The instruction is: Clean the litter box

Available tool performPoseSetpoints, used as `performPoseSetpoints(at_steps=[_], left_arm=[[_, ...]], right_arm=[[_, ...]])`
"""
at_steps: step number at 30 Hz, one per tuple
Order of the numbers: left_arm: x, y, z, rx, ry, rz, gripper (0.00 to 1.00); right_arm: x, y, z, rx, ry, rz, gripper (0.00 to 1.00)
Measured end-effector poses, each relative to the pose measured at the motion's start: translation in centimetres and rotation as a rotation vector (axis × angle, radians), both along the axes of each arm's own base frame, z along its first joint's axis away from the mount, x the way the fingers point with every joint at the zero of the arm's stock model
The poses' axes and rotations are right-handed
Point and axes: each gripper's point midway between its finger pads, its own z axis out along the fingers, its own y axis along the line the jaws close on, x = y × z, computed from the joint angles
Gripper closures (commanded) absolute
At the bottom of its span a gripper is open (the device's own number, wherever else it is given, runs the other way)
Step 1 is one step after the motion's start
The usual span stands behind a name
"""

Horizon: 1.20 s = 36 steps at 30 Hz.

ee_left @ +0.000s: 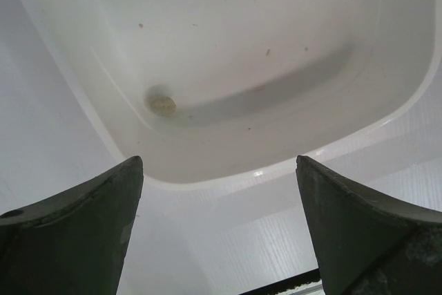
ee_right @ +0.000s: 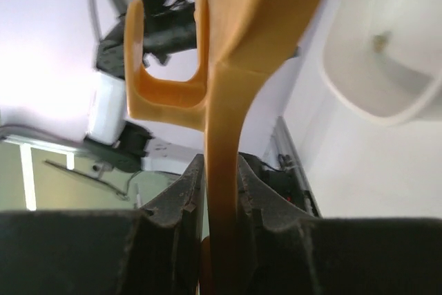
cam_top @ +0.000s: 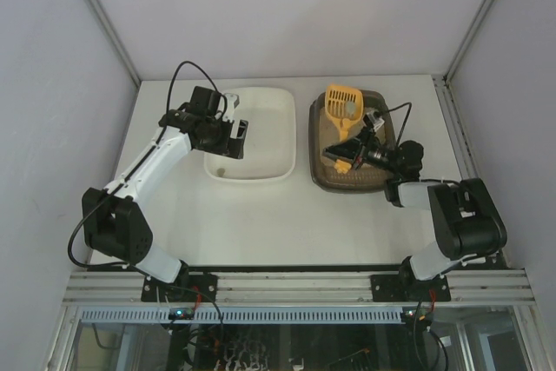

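- While the right end effector (cam_top: pixel 351 155) is pinching the scoop (cam_top: pixel 344 103) by its handle, jaws pressed tight on it, the scoop head is sitting at the far end of the litter box (cam_top: pixel 347 187). Can't tell if it's touching the litter.
- Box is sitting on the right of the counter (cam_top: pixel 287 223), just beside the tub (cam_top: pixel 278 97).
- Left end effector (cam_top: pixel 236 132) is hanging over the tub's left side, jaws spread wide and gripping nothing.
- One small clump (ee_left: pixel 162 105) is lying in the tub.
- Looks like we're mid-scooping. My guess is the next move is calling for sifting, then keeping the scoop level while carrying it over the tub and tipping.
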Motion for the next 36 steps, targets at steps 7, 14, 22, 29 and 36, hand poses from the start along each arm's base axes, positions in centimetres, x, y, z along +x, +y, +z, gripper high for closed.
performPoseSetpoints(at_steps=[7,14,22,29,36], left_arm=[[0.0,0.0,0.0,0.0,0.0,0.0,0.04],[0.0,0.0,0.0,-0.001,0.001,-0.001,0.05],[-0.8,2.2,0.8,-0.05,0.057,-0.057,0.05],[1.9,8.4,13.4,-0.156,-0.15,0.003,0.0],[-1.4,7.8,16.6,-0.152,-0.189,-0.035,0.0]], right_arm=[[1.5,0.8,-4.5,-0.375,0.02,-0.119,1.0],[0.8,-2.4,-6.8,-0.527,0.011,-0.167,1.0],[0.3,0.8,-7.2,-0.766,-0.012,-0.066,1.0],[3.9,4.7,-6.5,-1.031,-0.095,-0.029,1.0],[4.6,9.2,-10.1,-1.516,-0.211,0.04,1.0]])
